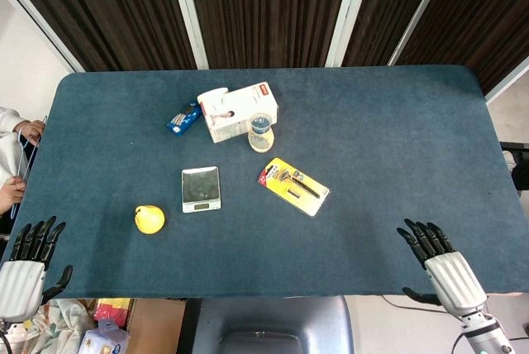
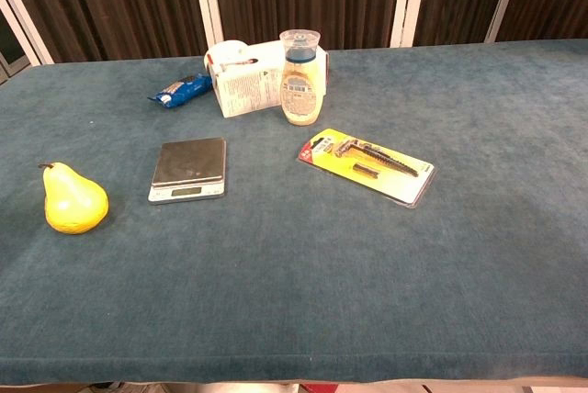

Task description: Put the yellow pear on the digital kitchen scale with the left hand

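The yellow pear (image 1: 150,219) (image 2: 73,200) stands upright on the blue table, front left. A little to its right and farther back lies the small digital kitchen scale (image 1: 201,188) (image 2: 189,169) with its steel plate bare. My left hand (image 1: 26,270) hovers at the table's front left corner, fingers spread and holding nothing, well left of the pear. At the front right edge my right hand (image 1: 438,265) is also spread and holds nothing. Neither hand appears in the chest view.
A white box (image 1: 238,111) (image 2: 246,81), a blue packet (image 1: 183,117) (image 2: 180,92) and a clear jar (image 1: 261,132) (image 2: 302,77) sit behind the scale. A yellow blister pack with a tool (image 1: 294,186) (image 2: 367,165) lies right of it. A person's hands (image 1: 21,160) show at the far left edge.
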{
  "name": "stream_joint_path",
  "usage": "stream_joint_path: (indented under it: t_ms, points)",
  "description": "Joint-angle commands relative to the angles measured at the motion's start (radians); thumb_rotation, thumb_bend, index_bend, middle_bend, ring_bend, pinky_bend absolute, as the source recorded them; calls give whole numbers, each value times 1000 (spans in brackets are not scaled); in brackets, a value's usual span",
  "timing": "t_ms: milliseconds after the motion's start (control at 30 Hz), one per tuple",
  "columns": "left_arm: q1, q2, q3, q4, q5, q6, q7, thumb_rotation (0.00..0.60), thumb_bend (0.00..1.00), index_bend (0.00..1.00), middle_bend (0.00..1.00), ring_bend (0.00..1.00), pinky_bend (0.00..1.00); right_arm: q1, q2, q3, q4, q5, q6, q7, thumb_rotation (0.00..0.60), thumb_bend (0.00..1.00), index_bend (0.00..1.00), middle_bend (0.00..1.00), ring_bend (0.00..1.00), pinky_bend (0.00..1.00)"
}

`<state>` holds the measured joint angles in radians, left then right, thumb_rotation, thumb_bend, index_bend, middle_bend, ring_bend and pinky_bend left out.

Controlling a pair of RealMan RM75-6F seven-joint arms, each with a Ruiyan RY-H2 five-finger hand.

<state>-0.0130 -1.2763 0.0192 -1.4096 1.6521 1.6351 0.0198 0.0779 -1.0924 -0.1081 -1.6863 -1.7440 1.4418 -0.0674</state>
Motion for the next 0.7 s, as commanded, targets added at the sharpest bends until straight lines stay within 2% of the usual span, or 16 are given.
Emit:
stream_joint_path:
  t_ms: [33, 167, 200, 267, 300, 333, 367, 400, 433, 533, 700]
  points:
    - [-1, 0, 0, 1, -3, -5, -2, 600, 366, 0, 0, 0, 0, 1, 0, -1, -2, -2, -2, 1, 600, 161, 0, 0, 0, 0]
    - [-9, -11, 2, 2, 8, -9, -20, 600, 368, 0, 2, 1, 11, 2, -1, -1, -5, -3, -6, -5, 600, 162, 0, 0, 0, 0]
    - [-12, -31, -4, 9, 23, 11, -25, 600, 372, 0, 44, 52, 93, 3, -2, 0, -5, -1, -8, -7, 600, 161, 0, 0, 0, 0]
    - [-17, -75, -10, 30, 60, 46, -33, 600, 389, 0, 254, 328, 427, 4, -4, 3, -7, 5, -11, -9, 600, 161, 0, 0, 0, 0]
    - [-26, -101, -5, 36, 80, 47, -39, 600, 402, 0, 433, 554, 652, 6, -6, 5, -7, 9, -15, -12, 600, 161, 0, 0, 0, 0]
    - [-37, -113, 2, 29, 91, 31, -47, 600, 409, 0, 578, 720, 806, 7, -7, 6, -7, 12, -19, -14, 600, 161, 0, 0, 0, 0]
    - [-50, -120, 8, 12, 97, 8, -58, 600, 417, 4, 719, 869, 927, 9, -8, 7, -7, 15, -23, -15, 600, 161, 0, 0, 0, 0]
    - [-68, -127, 10, -23, 94, -27, -68, 600, 423, 14, 822, 960, 987, 11, -9, 8, -8, 17, -27, -15, 600, 161, 0, 0, 0, 0]
    - [-83, -131, 8, -53, 88, -56, -66, 600, 426, 28, 875, 991, 1000, 12, -9, 8, -8, 18, -29, -16, 600, 161, 0, 0, 0, 0]
    - [-132, -149, -16, -166, 46, -149, -42, 600, 424, 83, 967, 1000, 1000, 14, -11, 10, -9, 20, -31, -15, 600, 161, 0, 0, 0, 0]
    - [-207, -180, -68, -333, -84, -314, 79, 600, 421, 154, 1000, 1000, 1000, 20, -11, 17, -8, 36, -42, -7, 600, 162, 0, 0, 0, 0]
